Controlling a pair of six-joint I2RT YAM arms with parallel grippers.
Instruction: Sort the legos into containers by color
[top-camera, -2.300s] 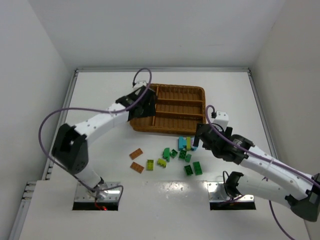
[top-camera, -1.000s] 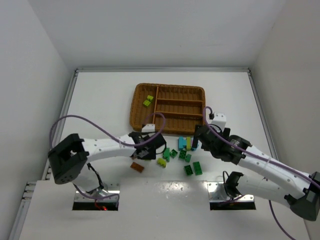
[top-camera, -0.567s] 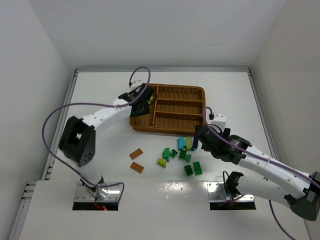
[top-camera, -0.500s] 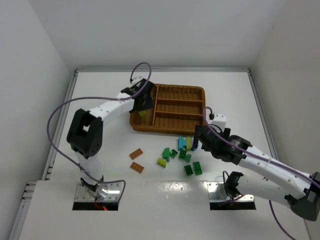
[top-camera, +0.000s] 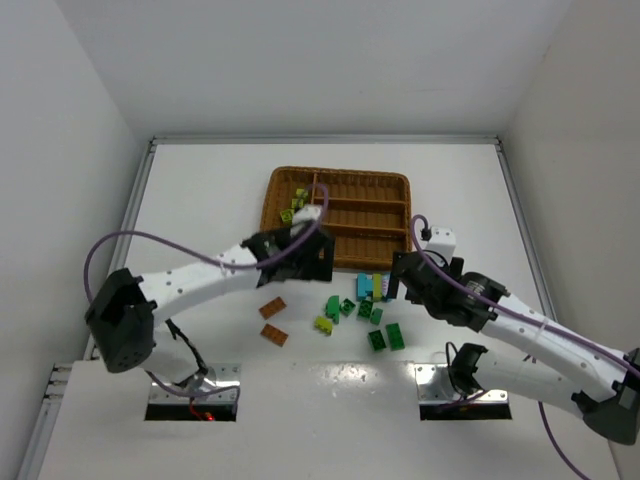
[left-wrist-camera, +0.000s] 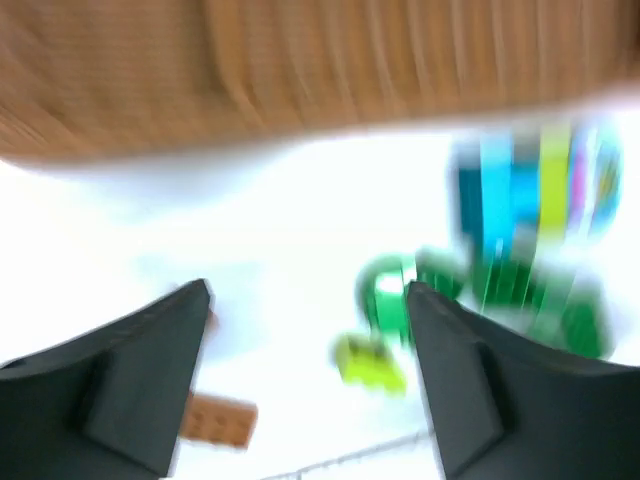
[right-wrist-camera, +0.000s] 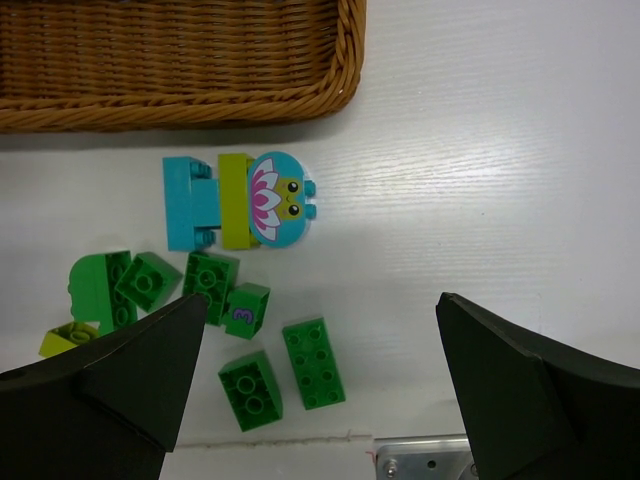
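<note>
The wicker tray (top-camera: 385, 181) stands at the back; lime legos (top-camera: 298, 197) lie in its wide left section. Loose legos lie in front of it: two orange ones (top-camera: 272, 308), a lime one (top-camera: 323, 323), green ones (top-camera: 386, 338) and a cyan-and-lime group (top-camera: 370, 287). My left gripper (top-camera: 305, 265) hovers by the tray's near edge, open and empty; its view is blurred and shows the lime lego (left-wrist-camera: 370, 362) and an orange lego (left-wrist-camera: 218, 420) below. My right gripper (right-wrist-camera: 322, 297) is wide open and empty above the green legos (right-wrist-camera: 312, 362), with the cyan frog piece (right-wrist-camera: 280, 197) ahead.
The tray's near rim (right-wrist-camera: 200, 110) runs just beyond the cyan pieces. White walls close the table at the back and on both sides. Both arm bases (top-camera: 195, 385) sit at the near edge.
My left arm has come back from the tray's left section to its near side, and its jaws have opened. More lime legos lie in that section. The right arm has not moved.
</note>
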